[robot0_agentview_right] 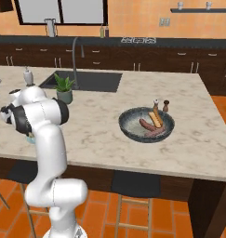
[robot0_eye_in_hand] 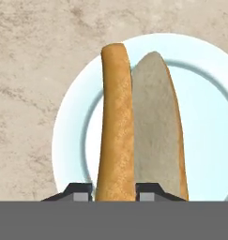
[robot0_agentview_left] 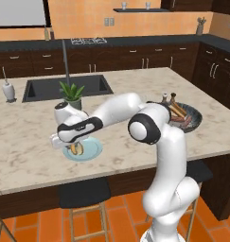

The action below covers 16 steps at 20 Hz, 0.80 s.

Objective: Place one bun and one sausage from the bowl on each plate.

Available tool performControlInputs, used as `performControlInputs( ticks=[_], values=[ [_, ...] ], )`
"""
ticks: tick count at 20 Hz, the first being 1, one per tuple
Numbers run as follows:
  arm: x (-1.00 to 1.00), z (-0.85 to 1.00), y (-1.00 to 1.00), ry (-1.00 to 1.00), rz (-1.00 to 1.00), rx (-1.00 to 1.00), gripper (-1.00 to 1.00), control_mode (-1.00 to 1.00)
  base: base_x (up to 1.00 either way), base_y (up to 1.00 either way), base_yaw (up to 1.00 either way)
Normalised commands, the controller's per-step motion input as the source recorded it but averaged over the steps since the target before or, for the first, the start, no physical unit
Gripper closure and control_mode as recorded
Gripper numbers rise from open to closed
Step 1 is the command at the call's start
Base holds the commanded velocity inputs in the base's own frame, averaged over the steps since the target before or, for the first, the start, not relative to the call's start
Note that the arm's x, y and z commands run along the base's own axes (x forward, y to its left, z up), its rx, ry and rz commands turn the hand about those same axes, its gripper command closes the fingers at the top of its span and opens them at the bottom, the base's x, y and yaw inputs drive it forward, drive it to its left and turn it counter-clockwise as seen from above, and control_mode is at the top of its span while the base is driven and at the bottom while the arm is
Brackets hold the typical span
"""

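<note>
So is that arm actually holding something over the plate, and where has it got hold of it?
Yes: the tool is shut on the bun, gripping one end of its golden crust between the two fingertips, above the pale blue plate.

The bun (robot0_eye_in_hand: 117,122) is golden-brown on the crust and pale greyish-beige on its cut face, on a light blue plate (robot0_eye_in_hand: 204,140). The counter (robot0_agentview_left: 31,137) is beige marble with brownish veining. The bowl (robot0_agentview_right: 128,128) is dark with a speckled grey inside, holding reddish-brown sausages (robot0_agentview_right: 147,125). Orange floor tiles (robot0_agentview_left: 36,222), dark brown cabinets (robot0_agentview_left: 22,64).
</note>
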Motion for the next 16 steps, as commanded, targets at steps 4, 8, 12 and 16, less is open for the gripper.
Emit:
performControlInputs(
  ticks=[4, 8, 12, 16],
  values=[
    [0.00, 0.13, 0.00, 0.01, 0.00, -0.04, -1.00, -1.00, 0.00, 0.00, 0.00],
    [-0.14, 0.62, -0.02, 0.00, 0.00, -0.01, -1.00, -1.00, 0.00, 0.00, 0.00],
    [-0.76, 0.88, -0.56, -0.02, -0.02, 0.00, -1.00, -1.00, 0.00, 0.00, 0.00],
    [-0.74, 0.68, -0.96, -0.03, -0.09, 0.00, -1.00, -1.00, 0.00, 0.00, 0.00]
  ],
)
